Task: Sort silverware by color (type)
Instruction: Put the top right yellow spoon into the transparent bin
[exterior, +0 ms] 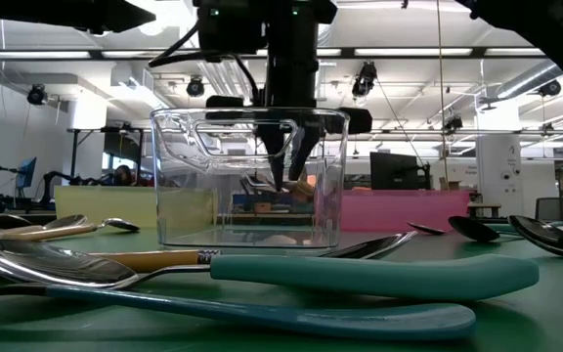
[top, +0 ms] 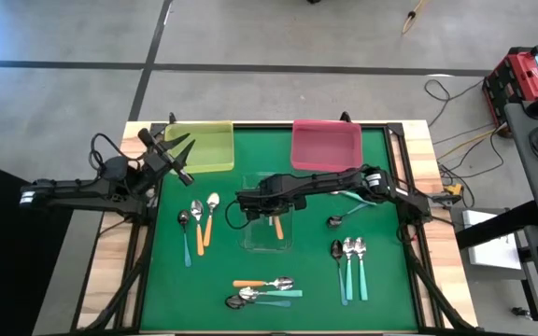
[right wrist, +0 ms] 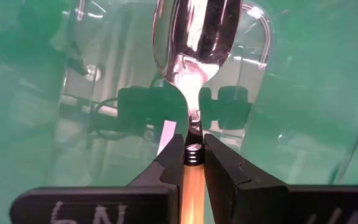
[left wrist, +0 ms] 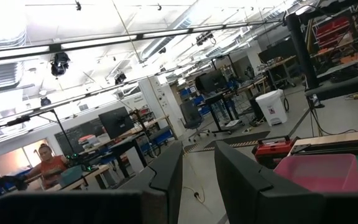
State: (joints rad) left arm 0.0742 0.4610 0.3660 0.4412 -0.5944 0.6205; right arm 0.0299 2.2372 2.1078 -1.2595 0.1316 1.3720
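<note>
My right gripper [top: 271, 213] reaches from the right over the clear container [top: 269, 227] at the table's middle and is shut on an orange-handled spoon [right wrist: 194, 37]. In the low view its fingers [exterior: 286, 147] point down inside the clear container [exterior: 249, 176]. My left gripper [top: 177, 149] waits open beside the yellow tray [top: 204, 147], holding nothing. Other spoons lie flat on the green mat: a left group [top: 199, 220], a near group [top: 264, 289], a teal right group [top: 351, 266] and a dark spoon [top: 339, 219]. My right gripper pinches the spoon between its two fingertips at the neck [right wrist: 193, 151], where the metal meets the orange handle [right wrist: 193, 186]. The fingers come from above, pointing down, and stand across the spoon. Its silver bowl [right wrist: 194, 37] sticks out to one side of the tips inside the container; whether it touches the floor I cannot tell.
A pink tray [top: 325, 145] sits at the far edge next to the yellow one. In the low view two teal-handled spoons [exterior: 360, 276] lie close in front of the container. Bare green mat [top: 222, 271] lies between the spoon groups.
</note>
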